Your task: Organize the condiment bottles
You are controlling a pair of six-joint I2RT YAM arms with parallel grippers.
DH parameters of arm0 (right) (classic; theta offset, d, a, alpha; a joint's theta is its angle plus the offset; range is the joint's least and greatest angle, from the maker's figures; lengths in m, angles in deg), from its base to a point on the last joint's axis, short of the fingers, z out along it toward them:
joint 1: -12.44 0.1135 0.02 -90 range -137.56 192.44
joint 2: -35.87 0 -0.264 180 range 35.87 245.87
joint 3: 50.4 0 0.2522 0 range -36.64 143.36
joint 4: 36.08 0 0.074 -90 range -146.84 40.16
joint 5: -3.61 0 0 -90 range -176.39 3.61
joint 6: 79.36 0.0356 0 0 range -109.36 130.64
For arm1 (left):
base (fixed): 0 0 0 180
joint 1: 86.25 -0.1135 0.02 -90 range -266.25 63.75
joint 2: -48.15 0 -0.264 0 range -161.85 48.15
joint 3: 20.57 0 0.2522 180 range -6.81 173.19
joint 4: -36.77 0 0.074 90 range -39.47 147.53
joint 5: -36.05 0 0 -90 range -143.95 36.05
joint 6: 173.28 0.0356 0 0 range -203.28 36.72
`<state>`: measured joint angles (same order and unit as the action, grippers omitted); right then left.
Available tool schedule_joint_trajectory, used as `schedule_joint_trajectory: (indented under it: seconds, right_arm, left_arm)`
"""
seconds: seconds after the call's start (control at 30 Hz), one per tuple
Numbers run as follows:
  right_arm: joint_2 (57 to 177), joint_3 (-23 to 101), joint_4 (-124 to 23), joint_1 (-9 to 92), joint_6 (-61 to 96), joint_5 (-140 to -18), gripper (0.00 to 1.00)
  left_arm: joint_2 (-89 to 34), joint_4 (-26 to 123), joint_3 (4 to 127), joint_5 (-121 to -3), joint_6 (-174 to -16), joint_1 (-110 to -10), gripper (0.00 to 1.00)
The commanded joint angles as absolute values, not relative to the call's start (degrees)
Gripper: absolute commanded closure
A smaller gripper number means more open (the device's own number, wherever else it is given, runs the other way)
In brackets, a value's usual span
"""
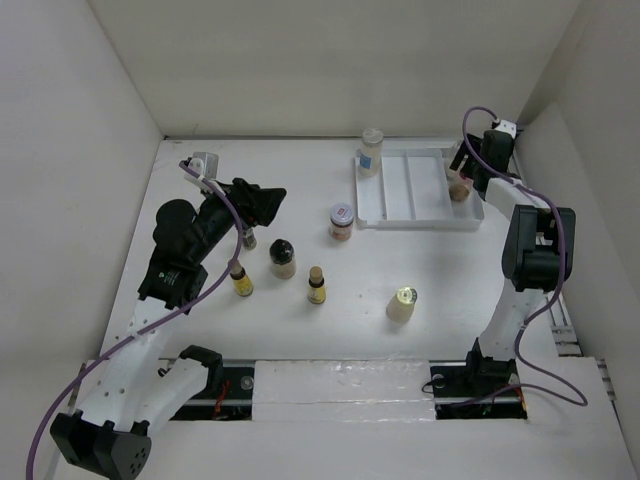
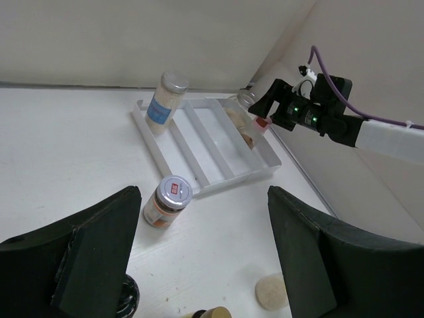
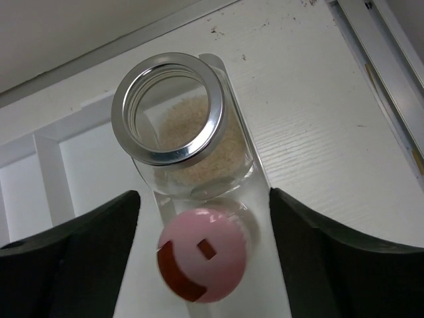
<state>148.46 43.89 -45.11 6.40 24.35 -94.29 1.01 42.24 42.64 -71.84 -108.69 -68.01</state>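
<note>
1. The right pincer (image 3: 204,193) is wide open and grips nothing. It straddles a silver-capped jar (image 3: 175,126) and a pink-capped bottle (image 3: 204,255) in the right lane of the tray (image 1: 400,190), at 1 o'clock.
2. The left pincer (image 1: 262,203) hangs open and empty, facing the tray.
3. One other condiment bottle stands in the tray's left lane; the rest are scattered mid-surface (image 1: 450,280), unsorted.
4. The jar is clear glass holding pale granules.

Top view: we can't see most of the small bottle (image 1: 248,240) under the left gripper (image 1: 270,206). The right gripper (image 1: 460,172) covers most of the jar (image 1: 459,190) at the right end of the tray (image 1: 400,190). We can't read the labels, they're too small.
Left wrist: the bottom edge cuts off the black-capped bottle (image 2: 128,299) and the gold-capped bottle (image 2: 211,312).
Right wrist: the pink cap (image 3: 202,262) hides its bottle's body.
</note>
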Motion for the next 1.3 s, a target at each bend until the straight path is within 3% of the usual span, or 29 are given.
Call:
schedule_joint_trajectory:
  seconds: [0.0, 0.2, 0.4, 0.47, 0.57, 0.63, 0.67, 0.7, 0.73, 0.8, 0.9, 1.27]
  right_arm:
    - [147.5, 46.1, -42.9, 5.9, 24.0, -94.1, 0.13]
    - [138.7, 40.5, -42.9, 7.6, 24.0, -97.8, 0.12]
    - [117.5, 20.6, -38.2, 17.9, 26.4, -105.1, 0.15]
    - [110.8, 13.2, -36.9, 24.7, 27.1, -104.3, 0.29]
    - [101.7, 6.3, -39.4, 33.5, 27.1, -98.8, 0.65]
    - [95.8, 2.8, -43.1, 38.2, 27.1, -98.3, 0.58]
    - [92.7, 1.0, -46.6, 42.0, 26.5, -97.7, 0.48]
    - [86.6, -2.2, -49.4, 43.6, 26.5, -97.7, 0.22]
    - [83.9, -3.0, -53.0, 44.9, 26.5, -97.2, 0.11]
    - [79.0, -3.0, -65.3, 47.0, 29.3, -95.9, 0.01]
    - [77.5, -2.4, -77.2, 49.3, 32.7, -93.5, 0.01]
    - [83.9, 0.4, -88.7, 65.1, 48.9, -103.7, 0.03]
  left_arm:
    - [1.3, 39.4, 42.7, -72.7, -108.4, -68.2, 0.27]
    - [1.3, 38.8, 42.7, -73.2, -108.4, -68.2, 0.27]
    - [1.3, 38.8, 42.7, -73.7, -108.9, -68.2, 0.27]
    - [1.3, 38.8, 42.7, -73.1, -109.5, -68.2, 0.27]
    - [1.3, 38.8, 42.7, -73.1, -109.5, -68.2, 0.27]
    - [1.3, 40.3, 42.7, -71.0, -109.5, -68.2, 0.27]
    - [1.3, 40.3, 42.7, -70.5, -109.5, -68.2, 0.27]
    - [1.3, 40.3, 42.7, -70.5, -109.5, -68.2, 0.27]
    - [1.3, 40.3, 42.7, -70.5, -109.5, -68.2, 0.25]
    - [0.8, 40.3, 43.3, -70.5, -109.5, -68.2, 0.16]
    - [-0.3, 41.4, 43.8, -69.9, -110.0, -68.2, 0.0]
    - [-0.3, 42.2, 44.4, -68.2, -110.5, -68.2, 0.0]
